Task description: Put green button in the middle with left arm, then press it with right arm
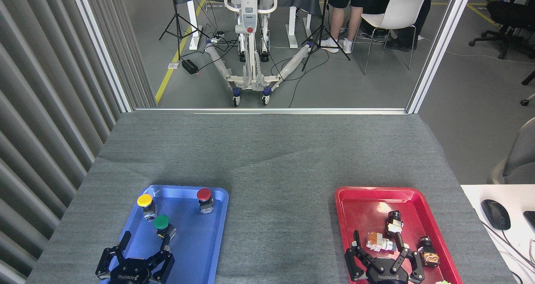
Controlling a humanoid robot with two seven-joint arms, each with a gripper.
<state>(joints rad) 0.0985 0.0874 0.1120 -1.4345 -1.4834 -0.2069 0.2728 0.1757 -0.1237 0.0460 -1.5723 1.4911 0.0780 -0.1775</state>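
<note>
The green button [161, 223] stands upright in the blue tray [196, 250], near its left-middle part. My left gripper [144, 244] hovers over the tray's near end, open, fingers spread; one fingertip reaches close to the button's near side without gripping it. My right gripper [378, 242] is open over the near end of the red tray [359, 200], nothing between its fingers. The middle [280, 217], bare grey cloth between the two trays, carries nothing.
A yellow button [145, 201] and a red button [204, 195] stand at the blue tray's far end. Small switch parts [380, 241] lie in the red tray. A computer mouse [495, 214] rests on a white desk at right. The slatted wall runs along the left.
</note>
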